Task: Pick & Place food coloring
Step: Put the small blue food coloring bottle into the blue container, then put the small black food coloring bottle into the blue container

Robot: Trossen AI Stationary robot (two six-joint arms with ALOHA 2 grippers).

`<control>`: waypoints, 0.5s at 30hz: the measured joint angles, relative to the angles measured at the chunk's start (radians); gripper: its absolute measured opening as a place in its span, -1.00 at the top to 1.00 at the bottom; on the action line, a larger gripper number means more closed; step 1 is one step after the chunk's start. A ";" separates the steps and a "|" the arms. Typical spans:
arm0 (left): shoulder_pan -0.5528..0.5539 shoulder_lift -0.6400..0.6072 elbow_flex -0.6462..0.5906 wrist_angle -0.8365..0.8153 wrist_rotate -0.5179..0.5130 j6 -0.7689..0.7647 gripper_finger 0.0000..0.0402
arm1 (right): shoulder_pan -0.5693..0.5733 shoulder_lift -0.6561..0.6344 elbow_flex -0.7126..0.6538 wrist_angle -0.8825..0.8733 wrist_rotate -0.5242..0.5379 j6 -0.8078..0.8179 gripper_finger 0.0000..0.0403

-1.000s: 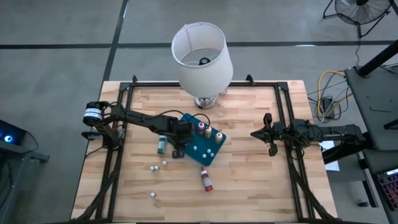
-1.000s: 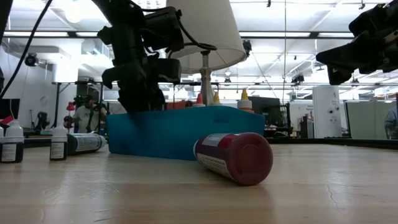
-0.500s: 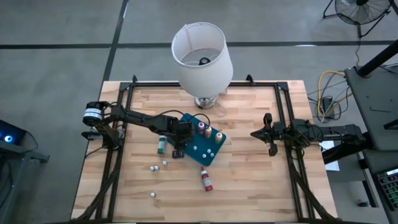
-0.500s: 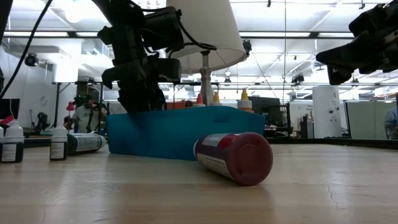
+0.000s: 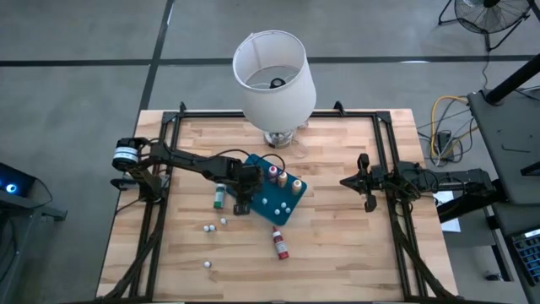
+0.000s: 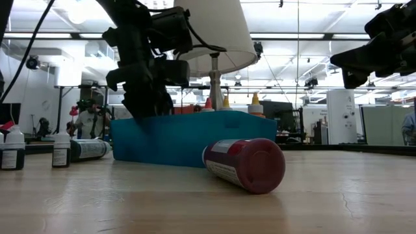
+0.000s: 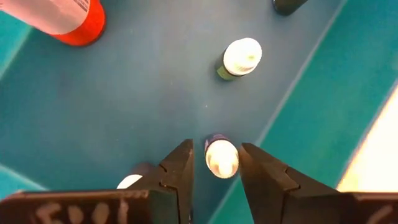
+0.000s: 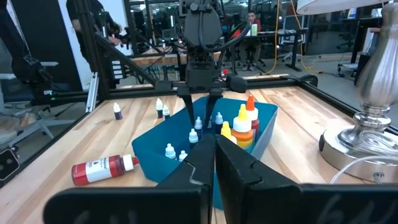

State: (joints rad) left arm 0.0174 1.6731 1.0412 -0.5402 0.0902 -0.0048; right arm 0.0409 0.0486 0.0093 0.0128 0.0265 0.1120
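Note:
My left gripper (image 5: 243, 201) hangs open over the left part of the teal tray (image 5: 287, 211), fingers pointing down into it. In the left wrist view its fingers (image 7: 214, 152) stand on either side of a small upright food coloring bottle (image 7: 221, 158) with a white cap and dark body, which rests on the tray floor. A green small bottle (image 7: 239, 59) stands farther on. Taller red, yellow and orange bottles (image 5: 283, 178) stand at the tray's far side. My right gripper (image 5: 346, 181) waits shut at the table's right side, raised.
A red bottle (image 5: 279, 244) lies on its side in front of the tray; a green one (image 5: 219, 196) lies left of it. Small white-capped bottles (image 5: 216, 225) stand near the left front, another (image 5: 206, 264) nearer. A lamp (image 5: 274, 80) stands at the far edge.

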 joint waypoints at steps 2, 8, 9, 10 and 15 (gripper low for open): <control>0.000 -0.009 0.000 0.000 0.001 0.001 0.50 | 0.000 0.000 0.000 0.000 0.000 0.000 0.96; -0.001 -0.056 0.001 -0.015 0.000 0.008 0.50 | 0.000 0.000 0.000 0.000 0.000 0.000 0.96; 0.000 -0.066 0.001 -0.024 0.000 0.010 0.50 | 0.000 0.000 0.000 0.000 0.000 0.000 0.96; 0.000 -0.074 0.001 -0.028 0.000 0.010 0.50 | 0.000 0.000 0.000 0.000 0.000 0.000 0.96; 0.000 -0.128 0.002 -0.048 -0.002 -0.008 0.50 | 0.000 0.000 0.000 0.000 0.000 0.000 0.96</control>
State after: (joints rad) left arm 0.0174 1.5450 1.0428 -0.5881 0.0883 -0.0123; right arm 0.0407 0.0486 0.0093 0.0131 0.0264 0.1120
